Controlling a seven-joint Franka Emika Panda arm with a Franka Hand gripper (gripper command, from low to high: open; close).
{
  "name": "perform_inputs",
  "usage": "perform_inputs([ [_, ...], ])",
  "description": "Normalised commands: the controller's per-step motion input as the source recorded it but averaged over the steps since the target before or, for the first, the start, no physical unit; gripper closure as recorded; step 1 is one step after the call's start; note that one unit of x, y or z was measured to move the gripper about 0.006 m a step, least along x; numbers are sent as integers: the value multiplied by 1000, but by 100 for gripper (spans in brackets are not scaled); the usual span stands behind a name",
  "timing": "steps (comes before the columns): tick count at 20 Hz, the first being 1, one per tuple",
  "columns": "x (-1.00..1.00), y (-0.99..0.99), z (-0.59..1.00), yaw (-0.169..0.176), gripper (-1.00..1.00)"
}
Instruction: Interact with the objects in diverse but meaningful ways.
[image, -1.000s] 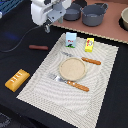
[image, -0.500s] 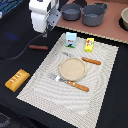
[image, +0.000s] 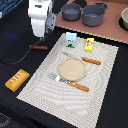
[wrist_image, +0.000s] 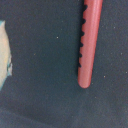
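Observation:
My white gripper (image: 42, 35) hangs just above the brown sausage (image: 38, 47), which lies on the dark table off the placemat's far left corner. In the wrist view the sausage (wrist_image: 90, 40) is a reddish rod with notches along one side; a fingertip shows at the left edge. The exterior view is too blurred to show whether the jaws are open. The white carton with green-blue sides (image: 71, 39) and the bright yellow box (image: 89, 44) stand at the mat's far edge. The orange-yellow ridged block (image: 17, 80) lies on the table to the exterior view's left.
A striped placemat (image: 45, 95) holds a tan plate (image: 73, 68), an orange-handled fork (image: 70, 83) and an orange-handled knife (image: 86, 60). Two grey pots (image: 71, 11) (image: 95, 14) stand on a brown board at the back. A cable runs along the table on the exterior view's left.
My gripper has moved to the exterior view's left and lower, ending over the sausage. Nothing else but the cable has moved.

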Motion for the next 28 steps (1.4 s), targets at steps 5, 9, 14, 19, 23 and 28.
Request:
perform_inputs([
  [5,-308,-244,-384,3,-100],
  [9,-290,-159,-361,1,-100],
  [14,-182,-8,-320,13,-100],
  [19,-167,-3,-334,19,-100],
  [23,-206,-4,-385,26,-100],
  [28,-259,-34,-437,27,-100],
])
